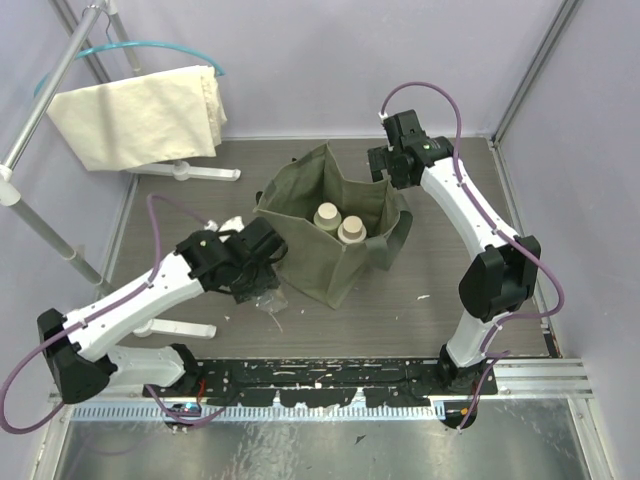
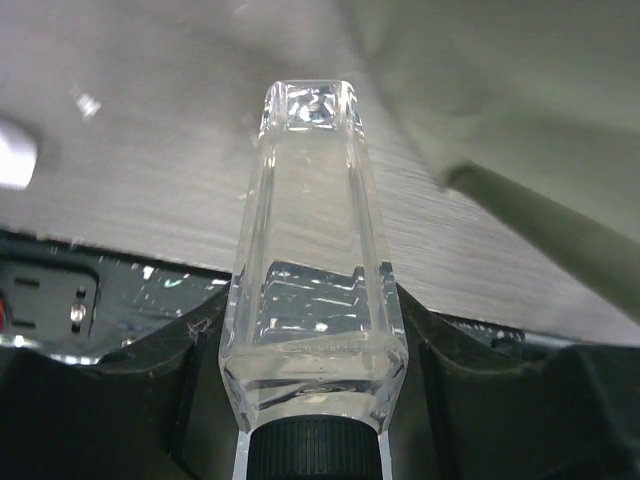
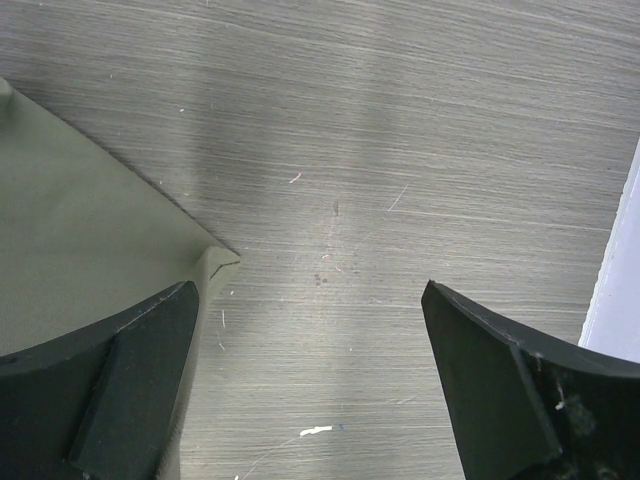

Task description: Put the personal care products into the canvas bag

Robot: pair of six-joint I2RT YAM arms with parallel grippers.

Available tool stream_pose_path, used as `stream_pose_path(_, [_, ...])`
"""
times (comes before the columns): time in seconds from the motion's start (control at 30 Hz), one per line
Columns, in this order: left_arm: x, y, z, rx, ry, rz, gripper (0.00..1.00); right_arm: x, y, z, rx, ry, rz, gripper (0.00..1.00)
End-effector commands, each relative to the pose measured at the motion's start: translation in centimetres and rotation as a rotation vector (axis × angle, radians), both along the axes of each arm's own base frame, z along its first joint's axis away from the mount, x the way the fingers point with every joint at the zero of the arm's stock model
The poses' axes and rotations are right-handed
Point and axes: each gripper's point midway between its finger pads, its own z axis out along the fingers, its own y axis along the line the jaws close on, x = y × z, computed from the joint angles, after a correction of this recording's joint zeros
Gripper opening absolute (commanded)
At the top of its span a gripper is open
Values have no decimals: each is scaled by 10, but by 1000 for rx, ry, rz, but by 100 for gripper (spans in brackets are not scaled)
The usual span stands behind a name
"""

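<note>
Grey wood-grain table [image 1: 440,320]: your left gripper [image 1: 262,272] clamps clear dark-capped bottle [image 2: 312,280], seemingly near olive-green canvas bag [image 1: 310,270]; right gripper [image 3: 308,300] spread wide.

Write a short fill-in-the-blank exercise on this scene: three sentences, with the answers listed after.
1. The clear bottle is clamped between the fingers of the ____ arm.
2. Inside the green bag stand ____ bottles with pale caps.
3. The right gripper hangs ____ over the table, with nothing between its jaws.

Missing words: left; two; open
</note>
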Motion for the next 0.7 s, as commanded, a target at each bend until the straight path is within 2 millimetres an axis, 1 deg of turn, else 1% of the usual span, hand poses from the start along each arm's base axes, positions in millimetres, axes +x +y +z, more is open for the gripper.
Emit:
stream_pose_path(0.0, [36,-45,71,-15,-187,-366,0,-2,-1,23,25,-73,16,100])
stream_pose_path(0.03, [36,-51,77,-7,-185,-427,0,-4,-2,21,25,-70,16,100])
stream_pose_path(0.1, [33,-54,90,3,-178,-510,0,-7,-3,18,27,-71,16,100])
stream_pose_path(0.2, [27,-63,116,-48,-220,-624,0,-12,-6,12,21,-63,12,100])
stream_pose_path(0.3, [20,-71,157,-153,-309,-698,0,-14,-7,9,15,-58,7,100])
stream_pose_path(0.4, [14,-75,199,-233,-389,-730,0,-14,-7,10,17,-61,2,100])
stream_pose_path(0.53, [15,-84,250,-318,-505,-752,0,-12,-7,17,22,-72,2,100])
stream_pose_path(0.63, [19,-98,279,-378,-587,-786,0,-10,-4,27,36,-91,10,100])
stream_pose_path(0.67, [21,-102,283,-381,-596,-800,0,-10,-4,30,38,-95,11,100])
